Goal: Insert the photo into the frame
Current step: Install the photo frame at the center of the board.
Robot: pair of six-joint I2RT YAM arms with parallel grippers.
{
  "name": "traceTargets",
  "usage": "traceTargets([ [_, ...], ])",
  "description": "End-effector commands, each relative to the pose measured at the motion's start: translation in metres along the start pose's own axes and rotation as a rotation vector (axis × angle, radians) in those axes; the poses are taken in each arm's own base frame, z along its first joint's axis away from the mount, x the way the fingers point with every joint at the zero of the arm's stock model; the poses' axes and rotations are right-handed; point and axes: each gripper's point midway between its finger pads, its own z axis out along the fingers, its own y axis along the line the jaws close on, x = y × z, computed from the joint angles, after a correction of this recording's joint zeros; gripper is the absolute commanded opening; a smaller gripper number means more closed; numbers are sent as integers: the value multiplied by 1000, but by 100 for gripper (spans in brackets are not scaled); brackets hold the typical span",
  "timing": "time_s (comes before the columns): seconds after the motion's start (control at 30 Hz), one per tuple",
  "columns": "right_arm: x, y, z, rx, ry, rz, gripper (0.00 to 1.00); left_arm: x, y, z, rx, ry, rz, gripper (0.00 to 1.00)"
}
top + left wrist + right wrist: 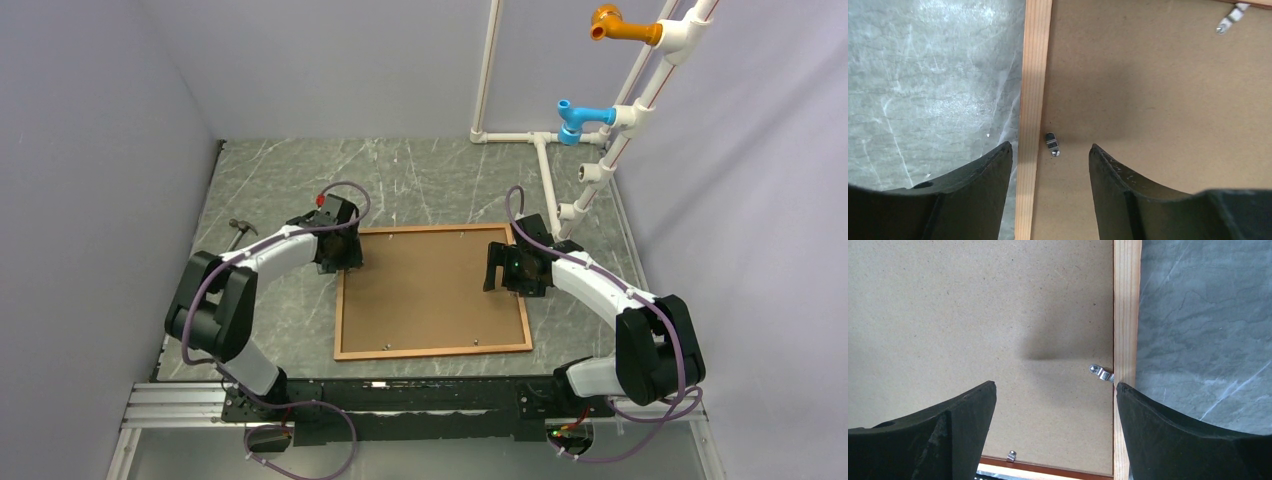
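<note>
The frame [430,351] lies flat on the table, back side up, its thin wooden moulding round a plain brown backing board [430,290]. The photo is hidden. My left gripper [340,255] hangs over the frame's left rail [1034,100]. It is open, with one jaw on each side of the rail and a small metal clip [1052,144] just ahead of it. My right gripper [497,270] is open over the board [973,315] by the right rail [1126,315], close to another clip [1100,373]. Neither gripper holds anything.
A small hammer [240,231] lies on the marble table behind the left arm. White PVC pipes [545,165] with a blue fitting [580,115] and an orange fitting [620,25] stand at the back right. Grey walls enclose the table.
</note>
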Motion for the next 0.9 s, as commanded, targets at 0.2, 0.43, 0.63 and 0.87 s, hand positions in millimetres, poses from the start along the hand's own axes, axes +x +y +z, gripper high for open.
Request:
traceTargets([
  [0.2,10,-5,8,3,37,-6,92,9,6,18,-48,21,-28,51],
  [0.43,9,-4,7,3,34,-5,92,11,7,19,-48,27,-22,4],
  [0.63,11,-5,6,6,39,-2,92,12,-2,19,5,34,-22,0],
  [0.87,14,-7,3,17,40,14,92,0,-10,-6,59,-12,-28,21],
])
